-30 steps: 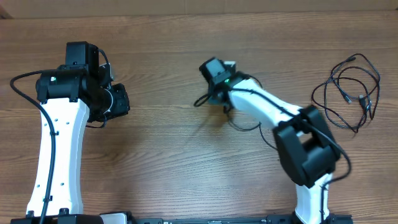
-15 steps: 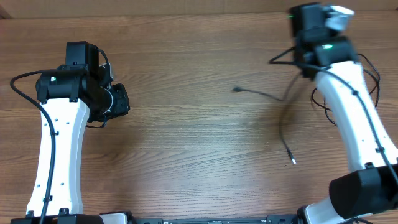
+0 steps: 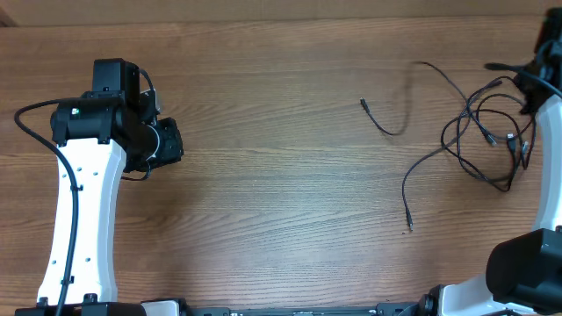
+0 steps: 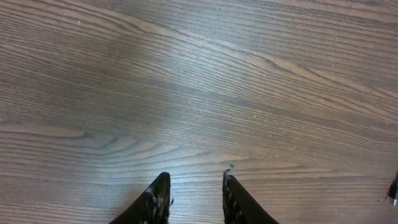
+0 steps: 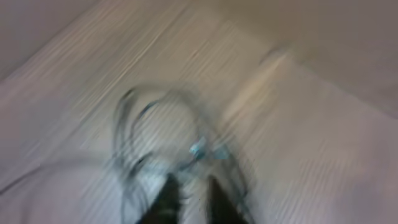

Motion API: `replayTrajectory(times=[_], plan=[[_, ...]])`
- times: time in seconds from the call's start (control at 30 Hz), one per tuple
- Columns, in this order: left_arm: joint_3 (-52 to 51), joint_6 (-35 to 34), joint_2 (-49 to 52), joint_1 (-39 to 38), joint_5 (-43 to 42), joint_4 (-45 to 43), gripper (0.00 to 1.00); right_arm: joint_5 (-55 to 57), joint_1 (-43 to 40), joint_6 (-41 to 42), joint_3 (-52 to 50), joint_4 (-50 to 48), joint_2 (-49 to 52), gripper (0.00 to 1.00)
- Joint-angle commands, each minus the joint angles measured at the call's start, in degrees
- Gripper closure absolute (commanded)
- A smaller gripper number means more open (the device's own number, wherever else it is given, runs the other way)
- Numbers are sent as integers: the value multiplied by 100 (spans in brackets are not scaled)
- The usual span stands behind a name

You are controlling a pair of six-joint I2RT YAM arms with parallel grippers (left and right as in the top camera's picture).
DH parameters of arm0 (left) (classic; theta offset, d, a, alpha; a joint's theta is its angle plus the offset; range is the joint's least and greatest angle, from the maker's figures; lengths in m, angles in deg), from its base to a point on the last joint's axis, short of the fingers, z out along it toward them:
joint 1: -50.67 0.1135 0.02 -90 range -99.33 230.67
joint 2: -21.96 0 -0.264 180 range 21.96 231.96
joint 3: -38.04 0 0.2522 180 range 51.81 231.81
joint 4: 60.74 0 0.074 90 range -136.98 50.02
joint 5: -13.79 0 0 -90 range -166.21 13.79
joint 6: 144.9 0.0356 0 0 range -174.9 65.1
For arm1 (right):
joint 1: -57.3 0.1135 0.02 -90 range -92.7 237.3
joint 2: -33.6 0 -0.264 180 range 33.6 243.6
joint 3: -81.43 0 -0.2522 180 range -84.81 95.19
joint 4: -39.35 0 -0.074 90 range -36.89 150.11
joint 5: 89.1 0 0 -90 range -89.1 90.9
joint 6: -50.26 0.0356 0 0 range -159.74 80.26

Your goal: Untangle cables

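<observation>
Thin black cables (image 3: 486,133), loose tangle beside right gripper (image 5: 191,186), one plug-tipped strand stretching away. Left gripper (image 4: 196,177) jaws parted, empty; right's blurred, can't tell.

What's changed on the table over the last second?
The right gripper swung from mid-table to the far right, dragging a cable toward the pile; the cable's ends now trail left. The wrist view is too blurred to tell whether it has let go. The left gripper stayed put, open, and the pile stayed at the right.
</observation>
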Motion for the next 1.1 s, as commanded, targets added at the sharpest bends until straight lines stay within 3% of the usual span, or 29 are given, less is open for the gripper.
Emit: replayTrajectory(times=[0.0, 0.03, 0.1, 0.2, 0.37, 0.6, 0.9, 1.07], plan=[[66, 24, -76, -7, -90, -17, 72, -3104, 55, -752, 39, 136, -125, 53], [66, 26, -76, -9, -92, -15, 72, -3471, 90, -929, 39, 201, -83, 43], [66, 26, -76, -7, -146, -11, 72, -3965, 190, -1211, 39, 389, 20, 33], [66, 26, -76, -7, -173, -15, 72, -4011, 404, -1506, 39, 632, 179, 24], [66, 26, -76, -7, -173, -17, 72, -3989, 892, -2105, 39, 844, 608, 18], [66, 26, -76, -7, -175, 7, 72, -3067, 1429, -2319, 39, 173, 1394, 16], [66, 26, -76, -7, -175, 2, 72, -3110, 1469, -2363, 39, -356, 2031, 18], [66, 26, -76, -7, -177, 9, 72, -3394, 1469, -2363, 39, -463, 2260, 24]])
